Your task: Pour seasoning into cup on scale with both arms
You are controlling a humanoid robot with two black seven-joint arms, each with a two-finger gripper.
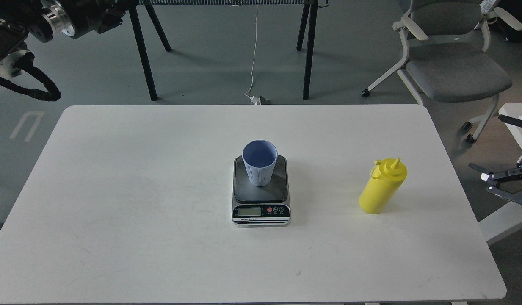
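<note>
The light blue cup (pixel 260 163) stands upright on the dark platform of the scale (pixel 261 209) at the table's middle. The yellow seasoning bottle (pixel 382 186) stands upright on the table at the right, with its cap hanging beside the nozzle. My right gripper (pixel 481 178) comes in at the right edge, open and empty. It is off the table's right side and well to the right of the bottle. My left arm (pixel 70 19) is at the top left, beyond the table. Its fingers cannot be told apart.
The white table (pixel 138 190) holds only the scale and the bottle. A grey office chair (pixel 451 63) stands behind the table at the right. Black trestle legs (pixel 307 51) and a hanging cable stand behind the middle. A second white tabletop (pixel 517 116) edges in at the right.
</note>
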